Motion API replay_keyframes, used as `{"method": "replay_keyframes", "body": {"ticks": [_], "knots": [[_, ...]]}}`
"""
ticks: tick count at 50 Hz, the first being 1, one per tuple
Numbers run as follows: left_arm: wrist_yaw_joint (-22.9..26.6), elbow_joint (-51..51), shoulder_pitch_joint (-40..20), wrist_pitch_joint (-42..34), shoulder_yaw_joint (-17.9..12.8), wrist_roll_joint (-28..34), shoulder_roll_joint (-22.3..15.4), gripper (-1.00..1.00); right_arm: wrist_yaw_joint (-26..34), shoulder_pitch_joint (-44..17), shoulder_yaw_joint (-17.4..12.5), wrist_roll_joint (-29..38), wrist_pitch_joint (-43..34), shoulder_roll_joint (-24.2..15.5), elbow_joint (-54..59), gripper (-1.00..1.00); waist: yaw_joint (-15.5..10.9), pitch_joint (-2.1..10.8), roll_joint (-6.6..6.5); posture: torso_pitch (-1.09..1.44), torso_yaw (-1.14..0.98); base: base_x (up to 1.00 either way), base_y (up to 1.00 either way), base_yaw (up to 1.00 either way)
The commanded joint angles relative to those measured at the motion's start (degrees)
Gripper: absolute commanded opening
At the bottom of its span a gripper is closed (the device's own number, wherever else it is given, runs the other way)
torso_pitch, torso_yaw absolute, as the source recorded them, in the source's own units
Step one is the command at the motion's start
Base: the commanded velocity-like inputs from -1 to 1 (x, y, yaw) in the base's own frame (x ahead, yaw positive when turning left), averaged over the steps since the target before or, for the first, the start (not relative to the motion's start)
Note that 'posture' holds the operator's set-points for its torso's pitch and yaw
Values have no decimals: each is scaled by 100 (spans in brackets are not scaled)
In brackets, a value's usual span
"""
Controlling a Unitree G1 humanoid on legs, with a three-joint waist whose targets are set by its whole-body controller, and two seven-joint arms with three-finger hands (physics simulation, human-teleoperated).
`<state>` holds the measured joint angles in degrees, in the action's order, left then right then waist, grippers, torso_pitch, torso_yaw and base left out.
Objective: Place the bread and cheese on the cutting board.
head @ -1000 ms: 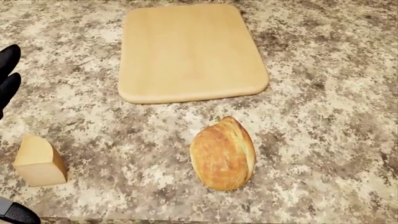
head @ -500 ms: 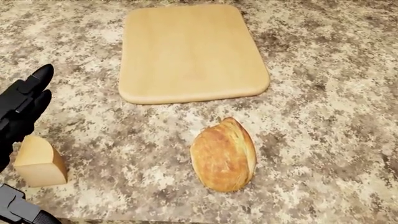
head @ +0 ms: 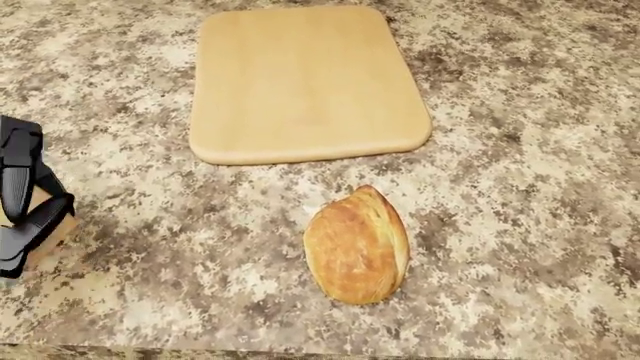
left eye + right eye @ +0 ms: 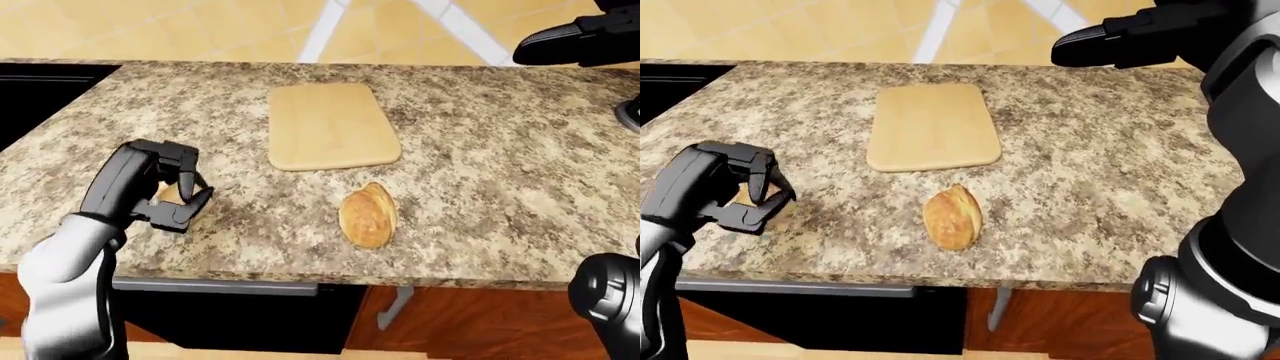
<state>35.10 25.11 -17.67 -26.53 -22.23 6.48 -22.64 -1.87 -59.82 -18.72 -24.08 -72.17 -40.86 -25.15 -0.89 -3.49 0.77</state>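
Speckled granite table (image 4: 480, 157), your black left hand (image 4: 150, 184) near its left edge, fingers (image 4: 188, 180) curled around the pale yellow cheese wedge (image 4: 168, 193), golden crusty bread loaf (image 3: 357, 245) near the bottom edge, pale wooden cutting board (image 3: 305, 82) mid-table, bare.

No writing, label, brand, number or sign can be read on anything shown, neither on the plain wooden cutting board (image 3: 305, 82), the loaf of bread (image 3: 357, 245), the speckled granite counter (image 3: 520, 187), nor the robot's black left hand (image 4: 160, 187).
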Motion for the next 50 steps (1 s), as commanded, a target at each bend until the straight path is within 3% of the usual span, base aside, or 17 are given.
{"method": "replay_keyframes", "body": {"ticks": [1, 7, 16, 24, 31, 34, 37, 42, 45, 50], "knots": [[-159, 341, -501, -393, 25, -131, -228, -100, -11, -174, -52, 21, 173, -71, -76, 100, 23, 163, -21, 0, 0, 0, 0, 0], [-381, 142, -1633, -1192, 389, -297, -572, -99, -27, -203, -44, 22, 165, -64, -68, 100, 11, 147, -9, 0, 0, 0, 0, 0], [-653, -480, -3108, -1816, 918, -312, -660, -99, 5, -131, 10, 81, 174, -18, -113, 100, 16, 139, 2, 0, 0, 0, 0, 0], [-778, -1374, -4264, -1890, 1410, -30, -350, -100, 344, 368, -61, 206, 253, -49, -306, 100, 2, 129, 80, 0, 0, 0, 0, 0], [-1041, -3235, -5704, -1339, 1720, 306, 142, -100, 694, 565, 46, 356, 150, -17, -507, 100, -17, 115, 146, 0, 0, 0, 0, 0], [-1133, -3685, -6041, -1215, 1761, 385, 313, -100, 908, 522, -103, 232, -228, 38, -654, 100, -20, 123, 180, 0, 0, 0, 0, 0], [-1208, -4021, -6223, -1053, 1769, 413, 442, -99, 1211, 576, -6, 105, -575, -156, -1061, 100, -26, 123, 201, 0, 0, 0, 0, 0], [-1299, -4352, -6498, -960, 1811, 439, 549, -100, 1628, 696, -361, -274, -1595, -22, -1845, 100, -28, 107, 226, 0, 0, 0, 0, 0], [-1274, -4408, -6624, -982, 1852, 479, 583, -100, 1723, 1233, -390, -212, -1525, 108, -2241, 100, -32, 88, 246, 0, 0, 0, 0, 0], [-1251, -4482, -6655, -944, 1832, 512, 603, -100, 1903, 2365, -96, 111, -1131, 396, -2864, 100, -33, 100, 282, 0, 0, 0, 0, 0]]}}
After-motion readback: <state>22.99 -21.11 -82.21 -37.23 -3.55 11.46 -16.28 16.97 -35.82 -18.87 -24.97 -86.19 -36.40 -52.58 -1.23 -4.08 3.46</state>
